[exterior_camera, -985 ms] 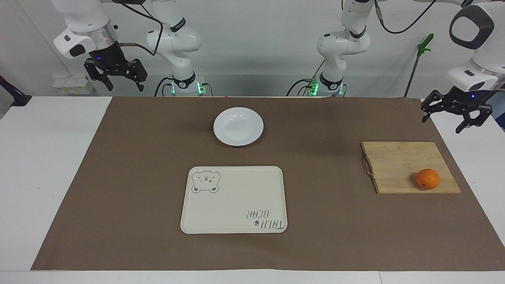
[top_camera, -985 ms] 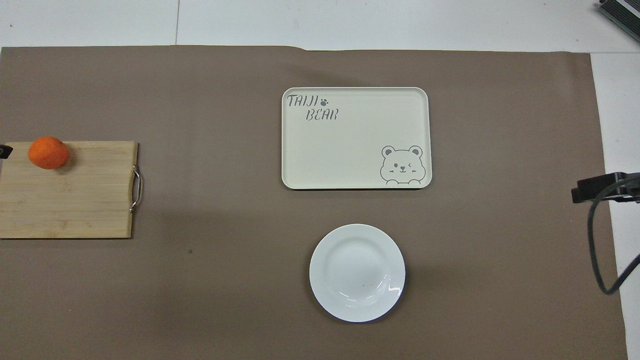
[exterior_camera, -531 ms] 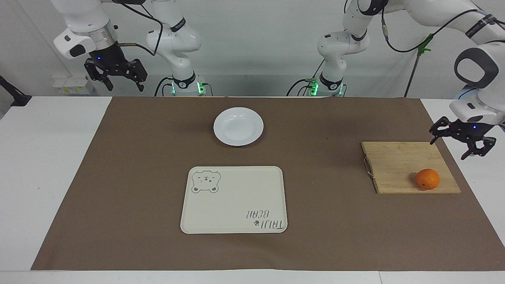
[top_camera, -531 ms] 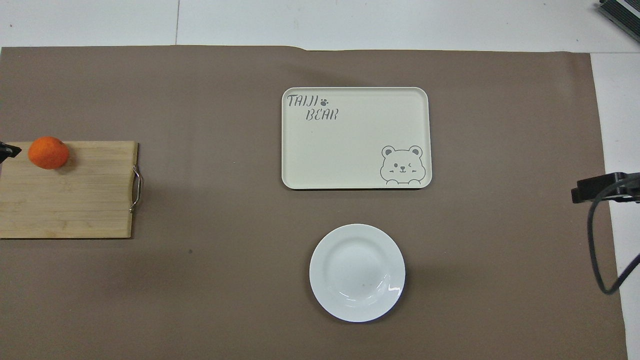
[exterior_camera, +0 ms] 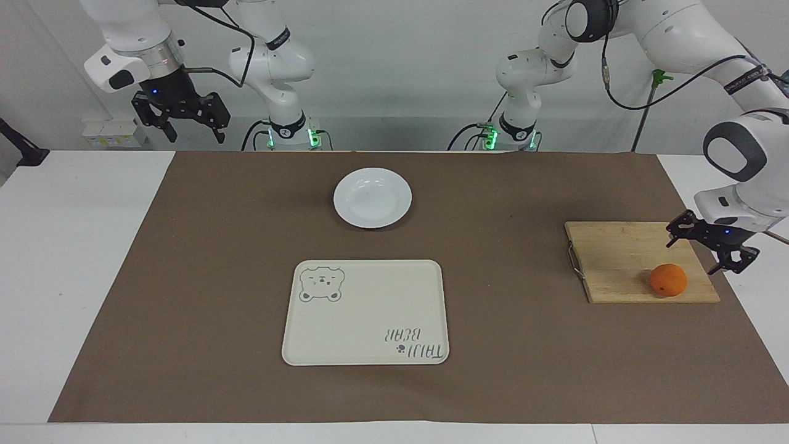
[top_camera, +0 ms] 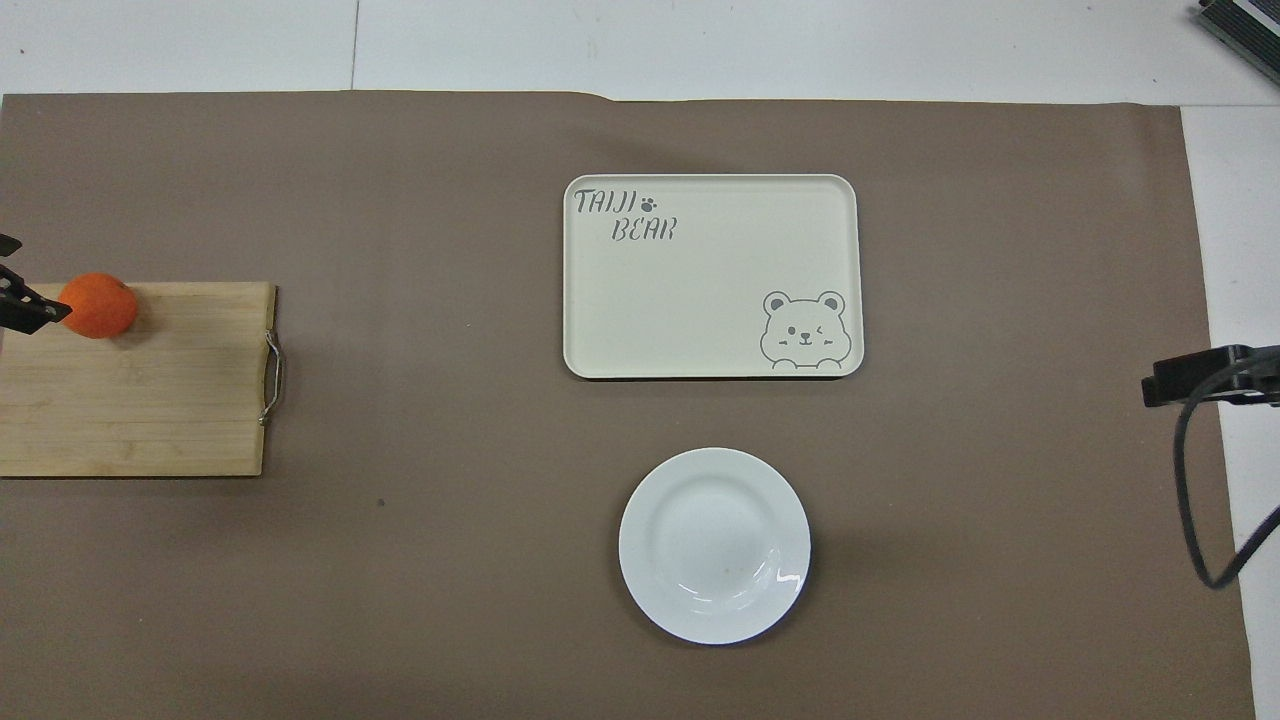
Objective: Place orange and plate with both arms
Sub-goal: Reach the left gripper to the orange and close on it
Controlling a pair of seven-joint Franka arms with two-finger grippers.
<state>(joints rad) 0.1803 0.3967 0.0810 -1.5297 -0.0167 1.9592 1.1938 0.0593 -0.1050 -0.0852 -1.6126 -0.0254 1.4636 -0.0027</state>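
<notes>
The brown mat (exterior_camera: 185, 277) covers most of the white table (exterior_camera: 61, 277), which shows as bare strips at both ends and along the edge farthest from the robots; in the overhead view the mat runs out of frame at the bottom and at the left arm's end. Taking the cream bear tray (exterior_camera: 370, 320) at the mat's middle as the dial centre in the facing view, the plate (exterior_camera: 372, 197) sits flat at twelve o'clock, apart from the tray and nearer to the robots, with open mat all round it. The wooden cutting board (exterior_camera: 622, 259) lies at about three o'clock, toward the left arm's end, its metal handle facing the tray; the overhead view cuts off its outer edge. The orange (exterior_camera: 668, 279) rests on the board near the corner farthest from the robots and from the handle, close to the board's edge. The left gripper (exterior_camera: 706, 248) hangs low over the board's outer edge just beside the orange, fingers spread wide and holding nothing; both black fingers of it enter the overhead view, one overlapping the orange's outline there, and contact cannot be judged. The right gripper (exterior_camera: 179, 123) waits raised over the table's robot-side edge at the right arm's end, at about ten o'clock, fingers likewise spread and empty; overhead, only a dark bracket and cable of that arm show.
</notes>
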